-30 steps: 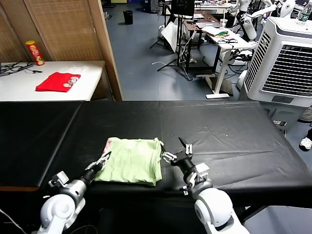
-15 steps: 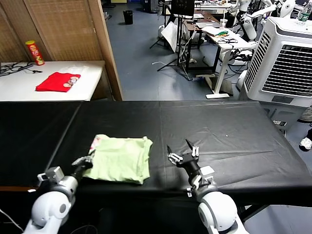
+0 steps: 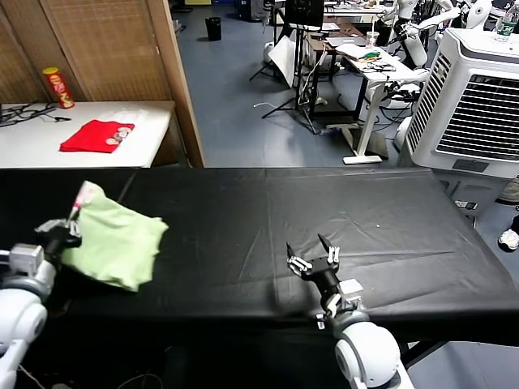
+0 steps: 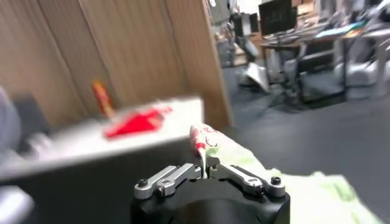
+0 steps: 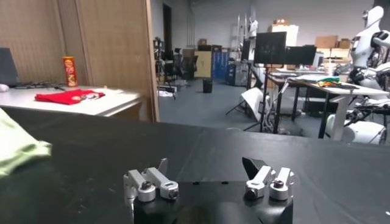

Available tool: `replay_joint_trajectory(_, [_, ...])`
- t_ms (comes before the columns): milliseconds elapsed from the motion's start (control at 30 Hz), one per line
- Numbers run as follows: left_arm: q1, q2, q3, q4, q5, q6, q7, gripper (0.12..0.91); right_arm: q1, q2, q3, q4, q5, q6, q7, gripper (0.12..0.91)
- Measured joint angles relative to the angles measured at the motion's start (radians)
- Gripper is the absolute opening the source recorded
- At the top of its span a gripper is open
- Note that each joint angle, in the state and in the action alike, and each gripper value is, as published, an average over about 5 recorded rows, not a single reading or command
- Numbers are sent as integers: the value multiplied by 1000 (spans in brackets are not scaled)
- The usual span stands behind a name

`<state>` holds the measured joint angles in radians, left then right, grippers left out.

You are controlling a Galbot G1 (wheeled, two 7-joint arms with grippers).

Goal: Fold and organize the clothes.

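One folded green shirt (image 3: 113, 239) hangs pinched in the left gripper's (image 3: 63, 233) closed fingers; right gripper (image 3: 313, 259) fingers spread, empty.

Left gripper (image 3: 66, 232) clamped on folded green shirt (image 3: 113, 241), far left of black table (image 3: 324, 211).
Right gripper (image 3: 312, 258) open, near front edge.

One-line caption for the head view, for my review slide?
Left gripper shut on the folded light-green shirt, carrying it at the black table's left end; right gripper open, empty.
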<state>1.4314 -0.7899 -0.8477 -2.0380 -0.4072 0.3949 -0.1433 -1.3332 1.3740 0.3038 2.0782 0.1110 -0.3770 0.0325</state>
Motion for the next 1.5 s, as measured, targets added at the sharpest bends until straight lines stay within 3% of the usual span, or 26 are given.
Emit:
replay_joint_trajectory(167, [-9,-31,63,-66,37,20,-21,149,-23,-1,14,8,-8,5,-2,798])
replay_joint_trajectory(367, [-54,-126,234,-104,-35,54,-64,149,-60,-2,43,25,-13,10,-4,798])
replay_joint_trajectory(633, [-145,-254,454,-85,-44,60,-93,149,-100,-15,82,39,-1,11,-7,798])
replay_joint_trajectory(767, [-175,-311,521,-69,-17,57,-91,149,-100,-18,84,39,0,6,-10,798])
replay_joint_trajectory(900, [-179,-350,574,-51,41,27,-49,163,-86,-19,69,32,21,-8,-16,798])
replay_joint_trajectory(1000, [-168,-356,601,-47,79,-12,-9,267,-72,-23,50,22,53,-29,-17,798])
replay_joint_trajectory(1200, [-132,-341,598,-74,87,-95,60,597,-12,-11,-10,-17,168,-98,2,798])
replay_joint_trajectory(1333, [-108,-320,566,-97,73,-113,53,767,56,15,-65,-71,250,-124,27,798])
replay_joint_trajectory(1500, [-71,-306,513,-116,84,-128,34,797,163,64,-132,-186,341,-136,61,798])
